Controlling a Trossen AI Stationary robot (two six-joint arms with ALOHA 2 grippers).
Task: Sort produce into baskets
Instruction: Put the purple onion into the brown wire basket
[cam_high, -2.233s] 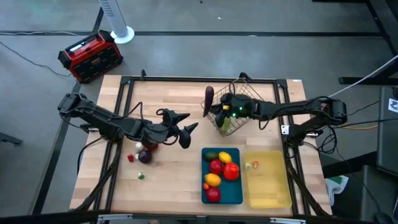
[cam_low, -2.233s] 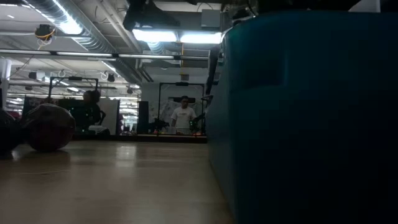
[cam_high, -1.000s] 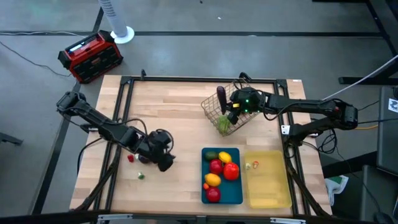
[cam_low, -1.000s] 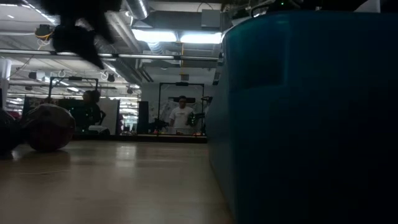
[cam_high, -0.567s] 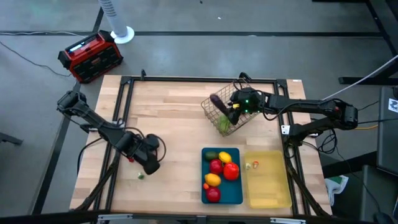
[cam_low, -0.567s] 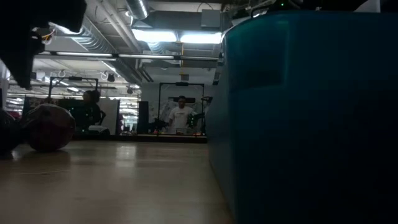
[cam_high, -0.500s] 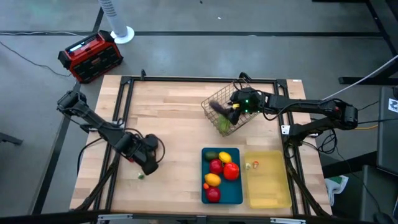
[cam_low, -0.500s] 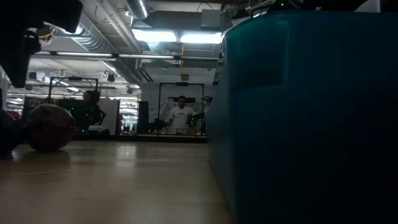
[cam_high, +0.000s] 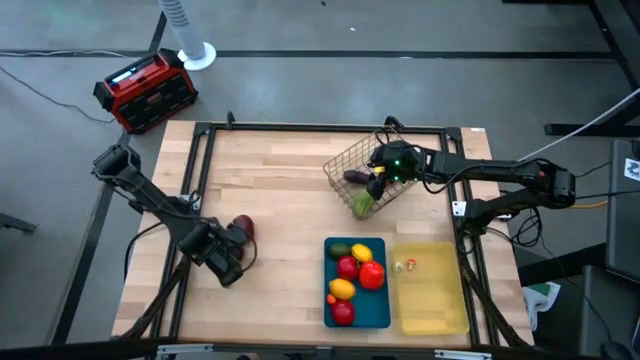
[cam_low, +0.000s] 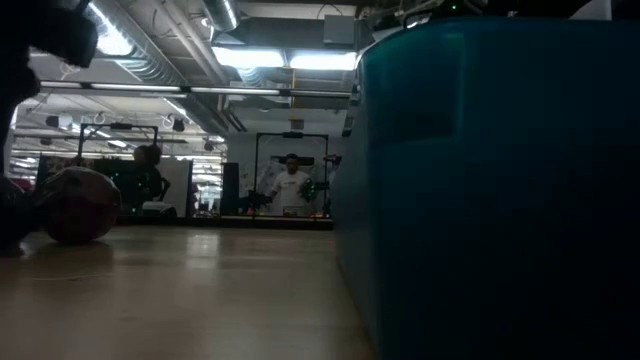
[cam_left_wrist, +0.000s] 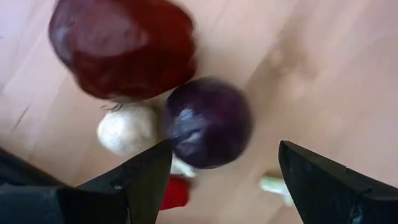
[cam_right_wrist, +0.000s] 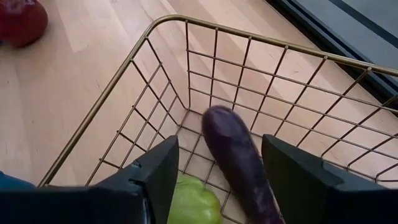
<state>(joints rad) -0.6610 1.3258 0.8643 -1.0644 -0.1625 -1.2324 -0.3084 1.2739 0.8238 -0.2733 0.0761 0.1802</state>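
Observation:
My left gripper (cam_high: 228, 268) (cam_left_wrist: 225, 146) is open, pointing down over a small pile on the table's left part. The pile holds a purple round vegetable (cam_left_wrist: 208, 122), a dark red one (cam_left_wrist: 121, 46) (cam_high: 241, 228), a white one (cam_left_wrist: 127, 129) and a small red piece (cam_left_wrist: 175, 193). My right gripper (cam_high: 383, 172) (cam_right_wrist: 219, 142) is open above the wire-mesh basket (cam_high: 352, 160). A dark purple eggplant (cam_right_wrist: 239, 155) (cam_high: 357, 177) lies on the basket's floor beside a green fruit (cam_right_wrist: 194, 202). The blue tray (cam_high: 383, 312) holds several fruits. The yellow tray (cam_high: 435, 300) holds two small pieces (cam_high: 405, 266).
A red-and-black box (cam_high: 145, 90) stands on the floor beyond the table's far left corner. The blue tray's wall (cam_low: 480, 180) fills the right of the low view. A person (cam_low: 293, 185) stands far off in the room. Bare wood lies between the pile and the trays.
My left gripper has gone toward the table's left edge and a little nearer, over the pile of vegetables. The eggplant, upright at my right gripper before, has tipped over and fallen flat into the wire basket. My right gripper has moved a little to the right.

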